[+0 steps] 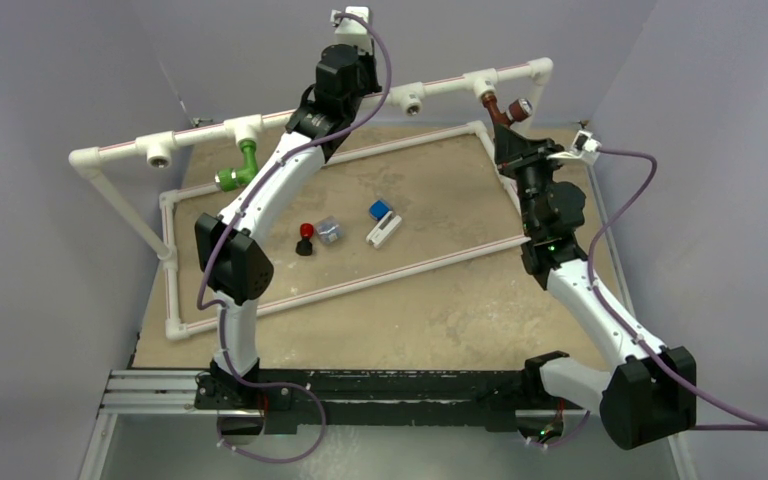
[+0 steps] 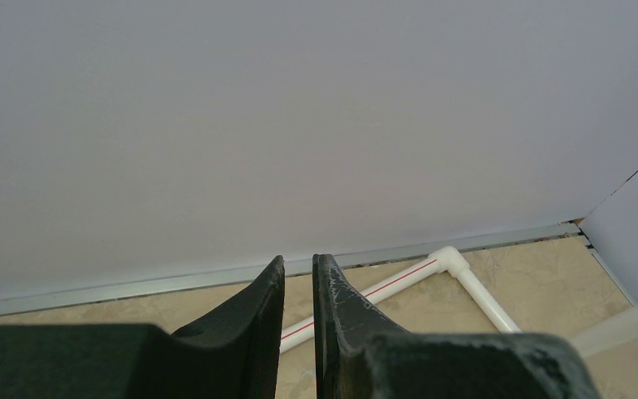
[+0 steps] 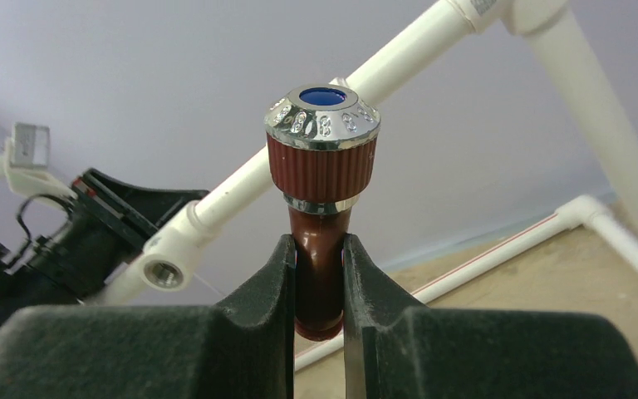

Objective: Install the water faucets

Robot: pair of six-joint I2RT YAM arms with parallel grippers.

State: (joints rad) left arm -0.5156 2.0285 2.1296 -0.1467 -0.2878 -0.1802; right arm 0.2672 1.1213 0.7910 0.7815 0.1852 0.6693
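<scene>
My right pincer [image 3: 317, 249] is clamping the reddish-brown faucet [image 3: 321, 158] by its neck, long axis pointing roughly upward. Just beyond, it's sitting under the white tee [image 1: 479, 80], looks like. The green faucet [image 1: 240, 168] is hanging off the second tee from the left; my left pincer [image 2: 299, 270] is idling closed on nothing, way back.

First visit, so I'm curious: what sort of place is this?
Likely a robotics lab test cell: plain grey walls box in a table, a white pipe frame stands on it, and two robot arms are mounted at its near edge.
</scene>
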